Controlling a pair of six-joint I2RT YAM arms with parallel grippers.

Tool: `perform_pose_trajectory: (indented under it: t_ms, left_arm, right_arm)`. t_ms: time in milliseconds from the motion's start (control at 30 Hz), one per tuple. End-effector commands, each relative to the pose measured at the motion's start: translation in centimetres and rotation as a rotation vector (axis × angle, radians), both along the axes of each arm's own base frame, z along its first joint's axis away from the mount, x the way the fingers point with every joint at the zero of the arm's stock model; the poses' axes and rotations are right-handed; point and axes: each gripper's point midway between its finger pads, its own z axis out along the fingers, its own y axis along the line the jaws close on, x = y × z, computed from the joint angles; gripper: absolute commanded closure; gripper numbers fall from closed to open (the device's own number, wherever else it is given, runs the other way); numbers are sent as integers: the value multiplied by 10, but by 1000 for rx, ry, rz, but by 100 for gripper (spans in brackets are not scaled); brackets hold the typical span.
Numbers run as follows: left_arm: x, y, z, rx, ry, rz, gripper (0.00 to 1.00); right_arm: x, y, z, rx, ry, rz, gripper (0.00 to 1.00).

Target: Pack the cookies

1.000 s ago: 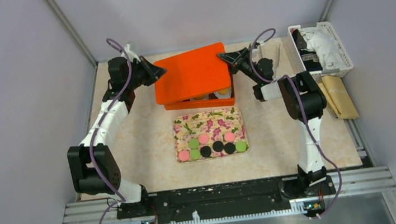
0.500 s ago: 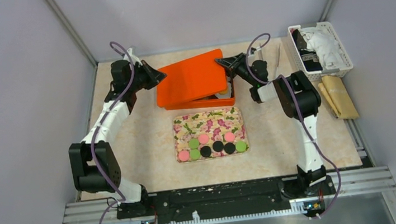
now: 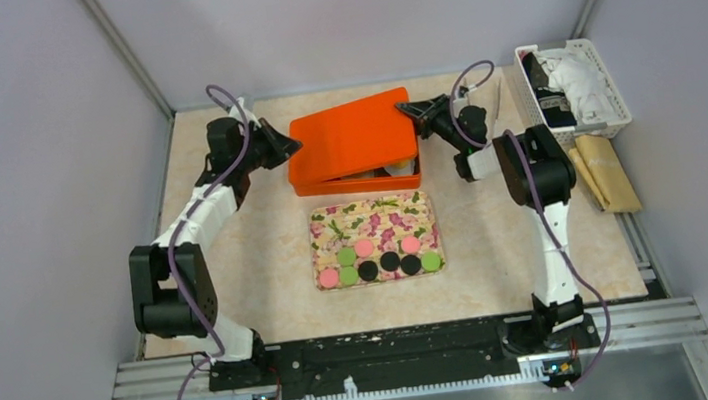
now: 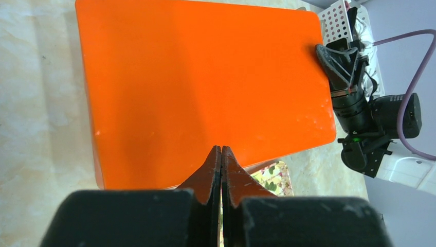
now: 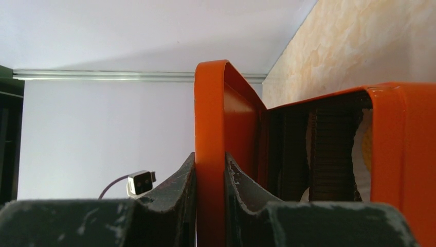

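Observation:
Several cookies (image 3: 368, 271) in green, pink and black lie in rows on the floral tray (image 3: 372, 216). Behind it stands an orange box (image 3: 358, 183) with an orange lid (image 3: 351, 138) lying slightly askew on it. My right gripper (image 3: 407, 108) is shut on the lid's right rim (image 5: 208, 103), and its fingertips (image 5: 185, 170) clamp that rim in the right wrist view (image 5: 210, 154). My left gripper (image 3: 290, 149) is shut and empty, its tip at the lid's left edge (image 4: 205, 77), as the left wrist view (image 4: 221, 148) shows. Dark brown paper cups (image 5: 329, 154) show inside the box.
A white basket (image 3: 609, 90) with cloths stands at the back right, a brown packet (image 3: 608, 171) in front of it. Grey walls close in on both sides and the back. A metal rail (image 3: 398, 356) runs along the near edge.
The lid has shifted right and come down flatter over the box. Both grippers moved with it, the left one toward the lid's left edge.

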Motion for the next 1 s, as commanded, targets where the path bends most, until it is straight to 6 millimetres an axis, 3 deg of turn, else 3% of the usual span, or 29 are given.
perform_pose_trajectory:
  t_ms: [0,267,500,800,900,967]
  left_arm:
    - [5,-9,-6,-1,-37,-33,100]
    - [4,-28,-37,7,1,-78,100]
    - [-2,-54,-77,10,77,-138,100]
    - [-14,-72,-96,-3,126,-187,100]
    - [-18,-77,-100,-19,146,-207,100]
    - [-21,-81,-103,-25,156,-219,100]
  right_arm:
    - [4,-13,12,-2,-66,-7,100]
    - [2,-13,-5,-41,-33,38,100]
    - [0,-22,-9,-66,-36,22,100]
    - [-2,-36,-12,-84,-25,-10,100]
    - [-3,-42,-12,-76,-23,-14,93]
    - [-4,-46,-9,-72,-28,-12,82]
